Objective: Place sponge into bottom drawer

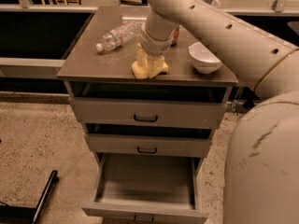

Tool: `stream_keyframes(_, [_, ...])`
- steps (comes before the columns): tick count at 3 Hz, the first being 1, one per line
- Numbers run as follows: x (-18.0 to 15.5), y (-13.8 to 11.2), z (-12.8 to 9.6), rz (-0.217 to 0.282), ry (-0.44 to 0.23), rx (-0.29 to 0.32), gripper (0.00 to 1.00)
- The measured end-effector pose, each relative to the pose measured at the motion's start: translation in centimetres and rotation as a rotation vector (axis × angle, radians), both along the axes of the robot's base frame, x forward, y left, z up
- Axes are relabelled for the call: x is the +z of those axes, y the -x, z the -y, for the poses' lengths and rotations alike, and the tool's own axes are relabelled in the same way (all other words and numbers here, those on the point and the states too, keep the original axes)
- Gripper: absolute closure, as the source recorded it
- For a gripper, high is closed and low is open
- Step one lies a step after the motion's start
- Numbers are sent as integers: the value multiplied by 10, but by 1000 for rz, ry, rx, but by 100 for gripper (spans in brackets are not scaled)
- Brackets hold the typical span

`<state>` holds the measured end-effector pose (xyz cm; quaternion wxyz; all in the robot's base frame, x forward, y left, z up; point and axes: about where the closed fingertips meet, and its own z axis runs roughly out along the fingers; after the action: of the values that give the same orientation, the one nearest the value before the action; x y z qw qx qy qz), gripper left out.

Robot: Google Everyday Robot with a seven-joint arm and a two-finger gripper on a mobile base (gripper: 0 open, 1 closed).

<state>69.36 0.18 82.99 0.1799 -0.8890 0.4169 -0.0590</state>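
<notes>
A robot's single arm reaches down from the upper right of the frame to the top of a grey drawer cabinet, its claw (pixel 149 64) planted at centre frame on the sponge (pixel 161 68). The claw appears closed on the pale yellow block, which bulges out to either side of it. The sponge touches or just skims the bench (pixel 93 64) close to its front edge.

The sponge lies directly under the claw, its long axis running roughly left to right, parallel with that front edge. The bottom drawer (pixel 145 181) stands pulled open at lower centre of the frame, almost straight below the sponge and forward of the two shallower drawers (pixel 147 113), which are closed.

The move ahead, on this showing, is a lift clear of the bench, a short carry forward past its edge, and a long descent to the open box. The protruding bench lip and the upper drawer fronts are the likely snags.

A plastic bottle (pixel 114 35) lies on its side at upper left of the bench, and a white bowl (pixel 204 57) sits to the right.
</notes>
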Motion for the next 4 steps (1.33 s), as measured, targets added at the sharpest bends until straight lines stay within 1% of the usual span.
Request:
stream_keyframes(1, [-2, 10, 1, -23, -30, -25, 100])
stream_keyframes(2, [18, 66, 2, -130, -91, -55, 100])
stream_keyframes(3, [36, 95, 1, -217, -97, -58, 100])
stream_keyframes(4, [34, 99, 2, -232, -91, -55, 100])
